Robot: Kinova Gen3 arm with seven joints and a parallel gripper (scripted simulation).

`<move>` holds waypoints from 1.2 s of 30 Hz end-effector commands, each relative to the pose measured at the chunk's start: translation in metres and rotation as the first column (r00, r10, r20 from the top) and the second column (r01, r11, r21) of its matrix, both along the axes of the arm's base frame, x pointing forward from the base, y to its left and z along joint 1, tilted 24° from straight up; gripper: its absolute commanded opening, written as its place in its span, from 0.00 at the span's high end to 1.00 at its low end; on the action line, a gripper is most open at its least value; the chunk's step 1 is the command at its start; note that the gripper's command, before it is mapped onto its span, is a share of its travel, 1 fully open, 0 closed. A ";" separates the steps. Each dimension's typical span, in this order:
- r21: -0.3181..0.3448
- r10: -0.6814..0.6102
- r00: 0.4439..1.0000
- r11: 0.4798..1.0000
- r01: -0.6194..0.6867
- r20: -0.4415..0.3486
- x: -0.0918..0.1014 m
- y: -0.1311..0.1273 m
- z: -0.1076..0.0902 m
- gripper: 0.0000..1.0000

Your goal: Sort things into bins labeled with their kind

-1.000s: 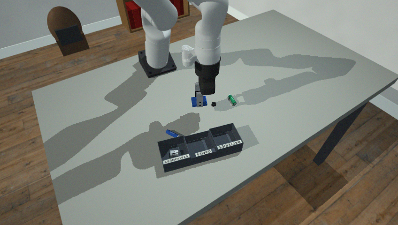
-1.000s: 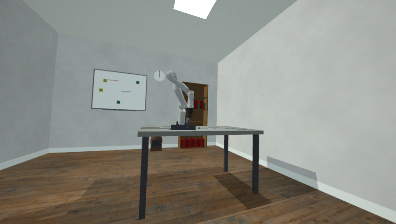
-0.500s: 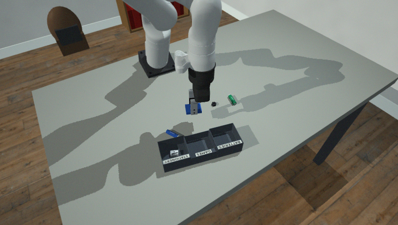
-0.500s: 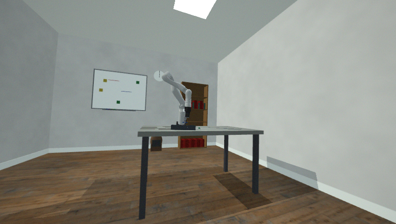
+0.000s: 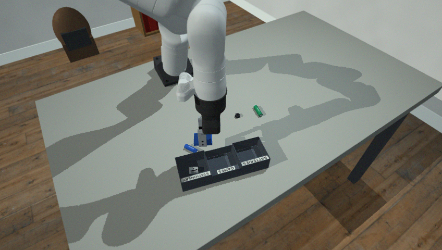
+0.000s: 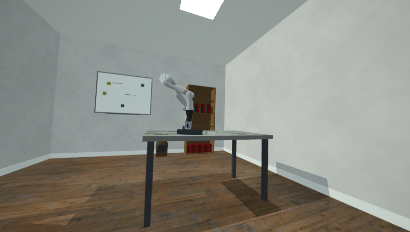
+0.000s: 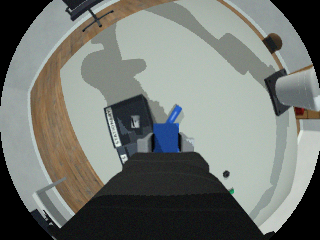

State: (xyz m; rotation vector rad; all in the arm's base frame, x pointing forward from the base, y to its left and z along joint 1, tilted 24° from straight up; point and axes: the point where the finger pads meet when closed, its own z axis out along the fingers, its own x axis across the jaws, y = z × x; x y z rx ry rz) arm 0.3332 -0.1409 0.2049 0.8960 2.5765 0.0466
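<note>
Blue block (image 5: 196,139) (image 7: 166,138) looks flat-faced, boxy and evenly coloured.

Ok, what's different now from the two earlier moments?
The pincer carried the blue block towards the bins; nothing was picked up or let go. The bins, blue cylinder, green cylinder and small black thing stayed put.
</note>
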 end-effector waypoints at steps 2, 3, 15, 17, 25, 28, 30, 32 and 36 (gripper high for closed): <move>0.090 -0.174 0.985 0.981 0.172 0.015 0.012 -0.022 0.008 0.30; 0.106 -0.211 0.977 0.972 0.208 0.015 0.014 -0.028 0.009 0.30; 0.284 -0.602 0.798 0.762 0.583 -0.022 0.029 -0.063 0.020 0.30; 0.316 -0.665 0.746 0.700 0.640 -0.039 0.029 -0.063 0.020 0.30; 0.398 -0.819 0.564 0.484 0.780 -0.109 0.028 -0.062 0.019 0.30; 0.439 -0.892 0.423 0.319 0.840 -0.161 0.028 -0.062 0.019 0.30; 0.453 -0.913 0.367 0.255 0.854 -0.176 0.029 -0.063 0.019 0.30; 0.454 -0.914 0.368 0.258 0.853 -0.171 0.030 -0.065 0.020 0.30; 0.456 -0.913 0.373 0.266 0.849 -0.163 0.033 -0.066 0.022 0.30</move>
